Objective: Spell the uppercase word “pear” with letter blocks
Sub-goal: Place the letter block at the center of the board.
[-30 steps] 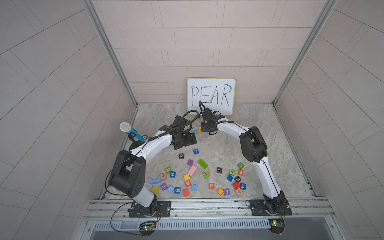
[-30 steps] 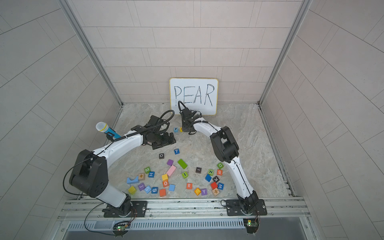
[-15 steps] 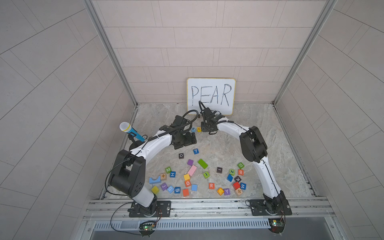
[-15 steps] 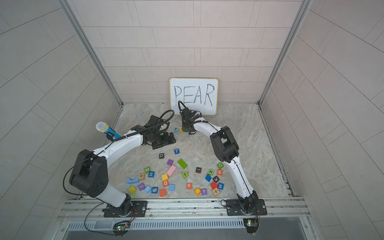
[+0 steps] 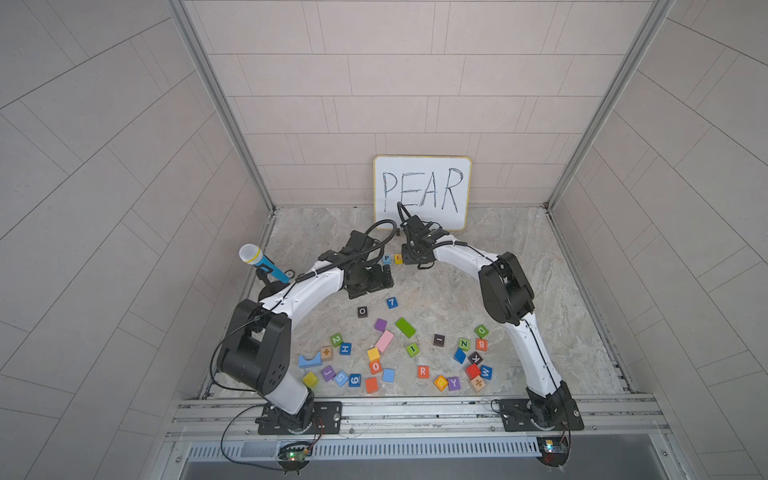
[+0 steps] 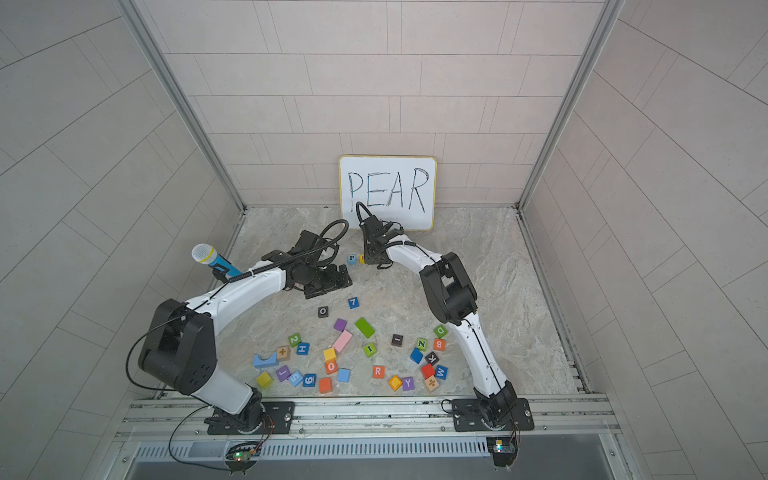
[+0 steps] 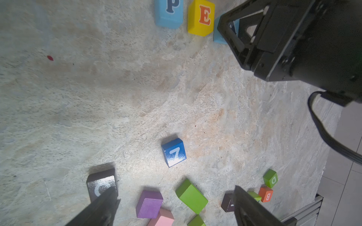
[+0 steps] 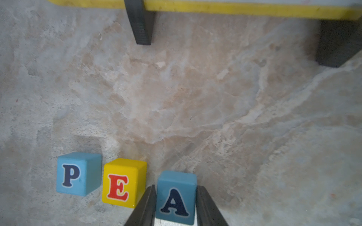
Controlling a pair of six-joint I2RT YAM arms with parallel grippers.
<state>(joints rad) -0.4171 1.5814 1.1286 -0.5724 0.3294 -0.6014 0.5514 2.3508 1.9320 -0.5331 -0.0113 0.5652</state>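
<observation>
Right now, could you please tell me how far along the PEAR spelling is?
Done: the P block and E block sit side by side. In hand: the right gripper grips the A block, lined up just beside the E block. Still to do: the orange R block lies far from the row; the left gripper is open and empty.

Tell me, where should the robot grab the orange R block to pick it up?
Probably from straight above, pinching two opposite flat sides. The R block is a small cube lying flat, letter up, touching no neighbour. Its near and far sides look freest, since a yellow block sits close beside it.
</observation>
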